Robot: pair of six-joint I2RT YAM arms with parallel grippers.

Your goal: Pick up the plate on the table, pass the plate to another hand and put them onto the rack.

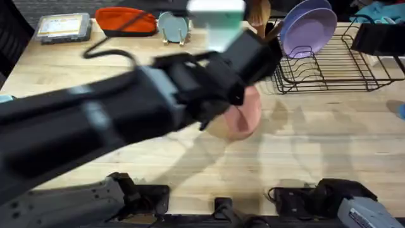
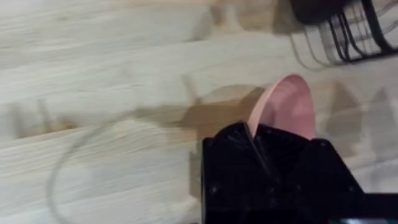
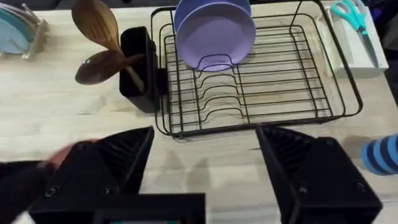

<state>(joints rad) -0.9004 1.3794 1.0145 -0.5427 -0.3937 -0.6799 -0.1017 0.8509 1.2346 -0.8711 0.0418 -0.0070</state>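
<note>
With the left end effector (image 2: 264,140) pinching the pink plate (image 1: 243,114) by its rim above the worktop (image 1: 316,152) at frame centre, the spread right end effector (image 3: 205,155) should close on the opposite free rim before release.

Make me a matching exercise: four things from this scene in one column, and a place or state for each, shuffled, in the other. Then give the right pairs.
Things
1. salmon-pink plate
2. lavender plate
3. wooden spoons
4. right gripper

Places or states
A. standing upright in the rack's wire slots
B. open, holding nothing, facing the rack
C. sticking out of the black utensil cup
D. clamped at its edge in the left gripper, above the table

Pairs: 1-D, 2-A, 3-C, 4-B
</note>
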